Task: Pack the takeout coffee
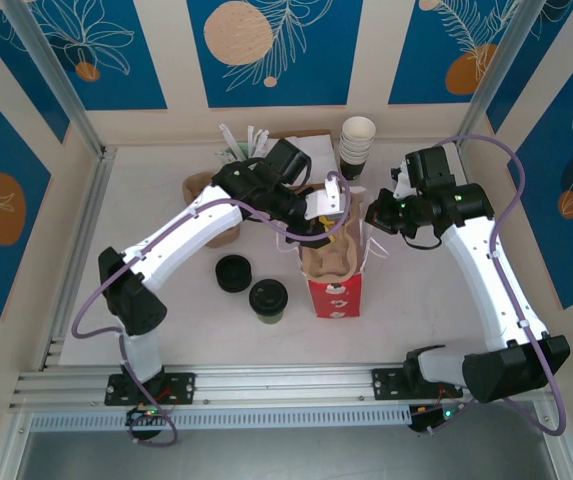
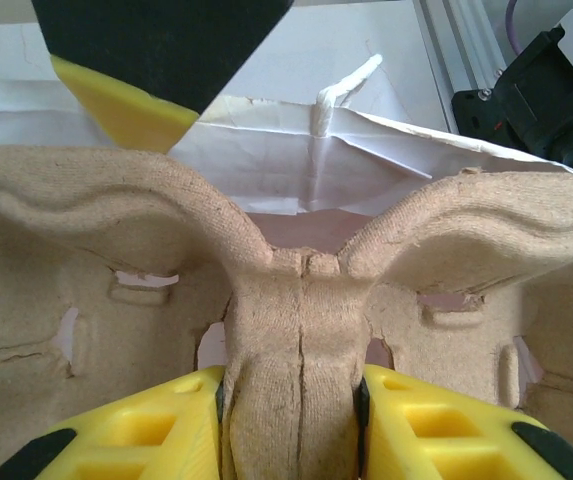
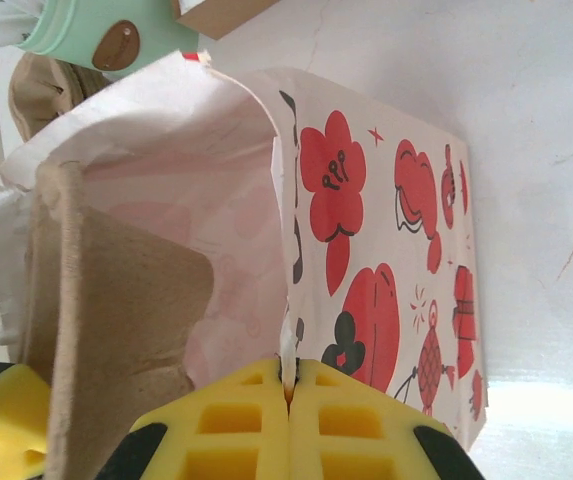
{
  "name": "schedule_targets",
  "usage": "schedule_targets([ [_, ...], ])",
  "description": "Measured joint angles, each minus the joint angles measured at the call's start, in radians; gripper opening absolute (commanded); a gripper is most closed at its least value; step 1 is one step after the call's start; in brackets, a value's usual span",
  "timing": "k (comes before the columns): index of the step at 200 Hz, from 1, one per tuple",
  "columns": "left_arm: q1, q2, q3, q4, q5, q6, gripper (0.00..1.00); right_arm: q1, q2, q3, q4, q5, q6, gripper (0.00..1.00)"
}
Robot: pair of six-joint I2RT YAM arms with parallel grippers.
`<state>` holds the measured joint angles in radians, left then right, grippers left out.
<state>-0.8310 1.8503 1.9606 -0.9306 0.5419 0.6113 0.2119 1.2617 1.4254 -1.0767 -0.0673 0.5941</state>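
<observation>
- Takeout coffee (image 1: 268,298) sits on the desk (image 1: 191,335) beside the paper bag (image 1: 334,292), unpacked.
- Left end effector (image 2: 291,415) clamps the pulp cup carrier (image 2: 296,300) by its middle ridge, at the bag mouth.
- Right end effector (image 3: 288,395) pinches the bag rim, likely holding it open.

Top external: fixed high behind the 2 arm bases (image 1: 151,385), angled down over the whole table (image 1: 156,200).
Left wrist: close-up, facing the pulp carrier (image 2: 296,330) and the bag (image 2: 266,150) rim beyond.
Right wrist: close-up along the bag's printed side.
Shared by all 3: bag, carrier.
</observation>
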Motion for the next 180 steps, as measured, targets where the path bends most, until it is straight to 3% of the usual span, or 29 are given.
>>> schedule_targets([
  [180, -0.007, 0.104, 0.082, -0.028, -0.061, -0.038, 0.34, 0.018, -0.055, -0.067, 0.063, -0.065, -0.042, 0.03],
])
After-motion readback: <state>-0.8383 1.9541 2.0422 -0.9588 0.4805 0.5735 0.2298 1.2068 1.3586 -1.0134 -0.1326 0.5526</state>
